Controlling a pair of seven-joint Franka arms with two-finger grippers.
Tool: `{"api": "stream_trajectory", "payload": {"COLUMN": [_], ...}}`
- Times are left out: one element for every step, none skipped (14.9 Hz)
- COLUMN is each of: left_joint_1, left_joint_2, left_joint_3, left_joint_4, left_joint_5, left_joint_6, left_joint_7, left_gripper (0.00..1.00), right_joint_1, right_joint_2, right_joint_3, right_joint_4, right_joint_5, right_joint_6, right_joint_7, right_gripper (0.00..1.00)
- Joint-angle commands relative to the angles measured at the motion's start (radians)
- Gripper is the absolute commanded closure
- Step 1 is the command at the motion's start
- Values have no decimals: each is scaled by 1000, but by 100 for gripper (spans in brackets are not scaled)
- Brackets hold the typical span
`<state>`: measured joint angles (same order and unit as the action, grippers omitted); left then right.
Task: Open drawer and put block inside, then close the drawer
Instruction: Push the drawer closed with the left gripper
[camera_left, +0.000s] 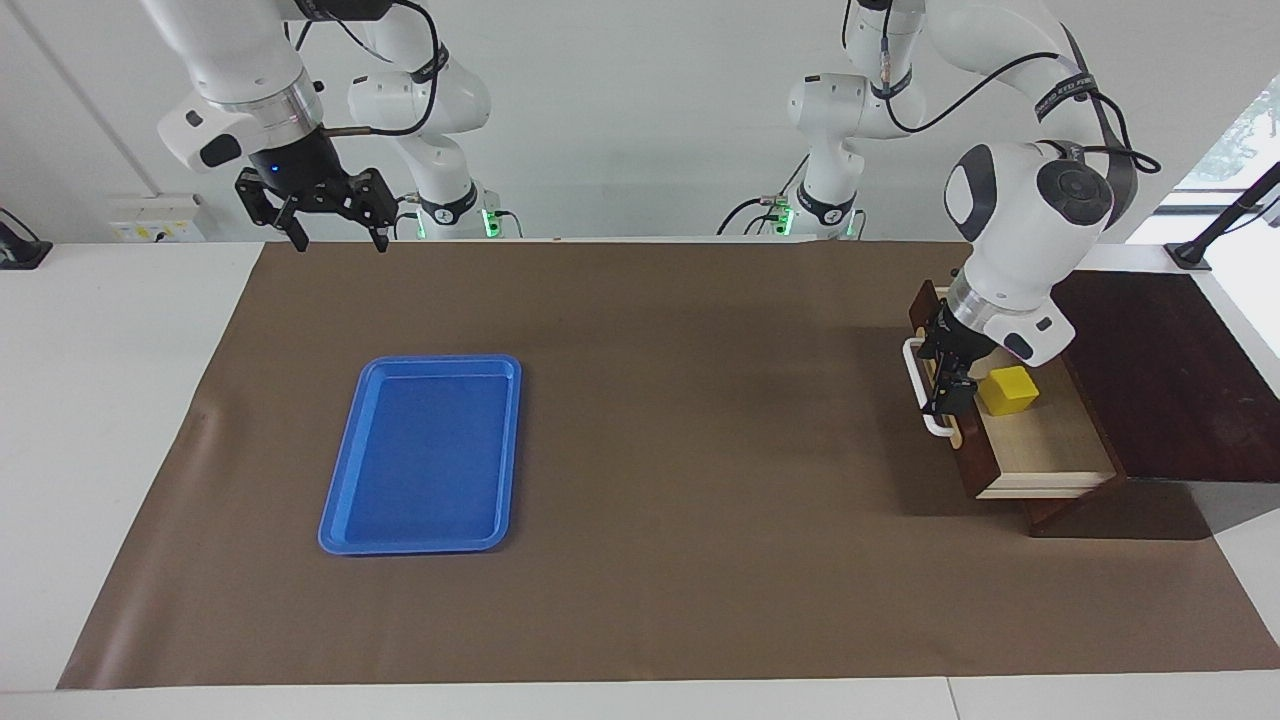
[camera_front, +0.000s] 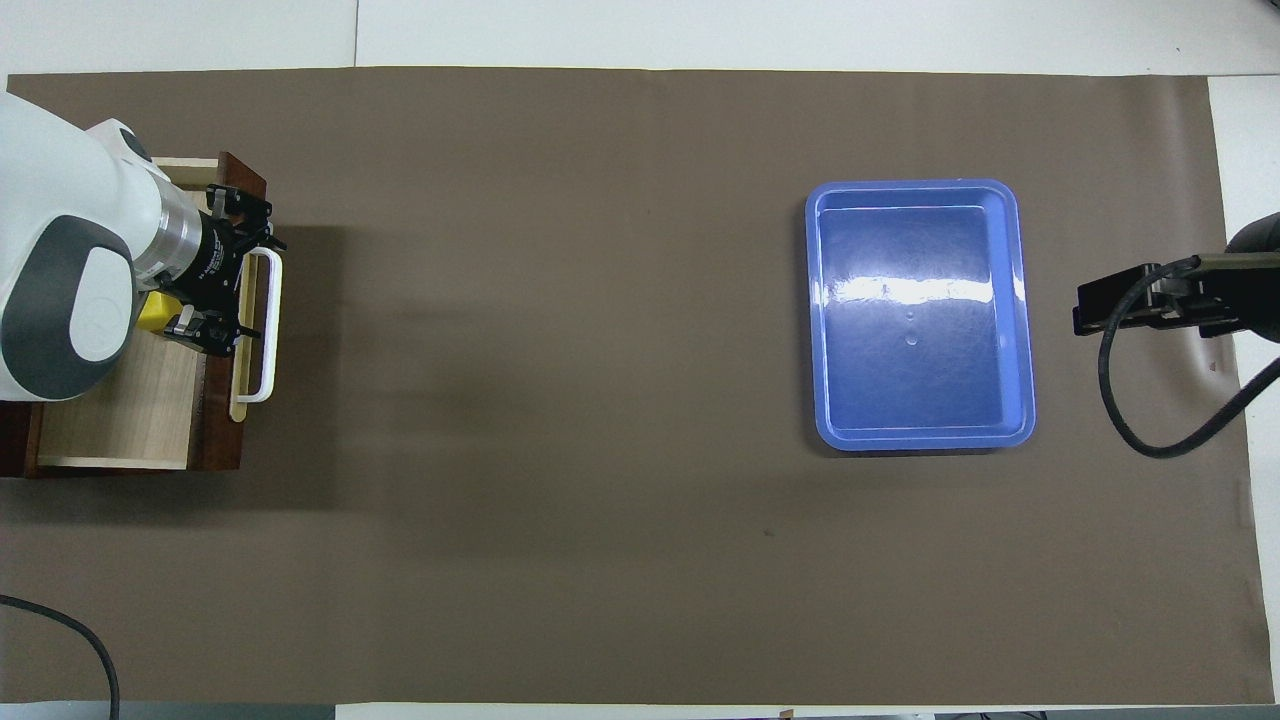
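With the block (camera_left: 1006, 389) lying in the open drawer (camera_left: 1040, 440) at frame right, the released left gripper (camera_left: 946, 366) must push the front shut.

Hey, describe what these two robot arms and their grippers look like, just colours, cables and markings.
Both arms are glossy white with rounded joints and grey caps. Black cables loop along them, held by black bands with white lettering. A silver ring joins each wrist to a black gripper: the left gripper, the right gripper. Green lights glow at the bases.

Bright, even light; tray (camera_front: 1012, 310) glare
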<state>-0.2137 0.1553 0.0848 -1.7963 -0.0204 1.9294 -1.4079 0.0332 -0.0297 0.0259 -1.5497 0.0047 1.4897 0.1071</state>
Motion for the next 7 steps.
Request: {"api": "stream_trajectory", "payload": {"left_joint_1": [6, 13, 25, 42, 54, 71, 92], "left_joint_2": [-48, -48, -48, -46, -46, -43, -42], "left_joint_3": [6, 7, 7, 7, 7, 7, 7], "left_joint_4": [-72, -71, -69, -68, -64, -63, -61], "left_joint_5": [48, 50, 53, 54, 54, 54, 54], "left_joint_6": [22, 23, 23, 25, 26, 34, 49], "left_joint_7": [7, 23, 53, 78, 89, 93, 105], "left_gripper": [0, 0, 0, 0, 0, 0, 0], "right_joint_1": [-22, -35, -51, -59, -59, -59, -59], "right_joint_2": [23, 19, 17, 17, 16, 16, 16], "right_joint_3": [9, 9, 11, 11, 9, 11, 9], "right_joint_4": [-9, -23, -26, -26, -26, -26, -26], "right_joint_5": [-26, -38, -38, -38, -38, -38, -38], "right_joint_6": [29, 35, 40, 38, 31, 24, 15], "right_joint_7": [-27, -27, -27, -29, -27, -29, -29], "right_gripper": [0, 0, 0, 0, 0, 0, 0]}}
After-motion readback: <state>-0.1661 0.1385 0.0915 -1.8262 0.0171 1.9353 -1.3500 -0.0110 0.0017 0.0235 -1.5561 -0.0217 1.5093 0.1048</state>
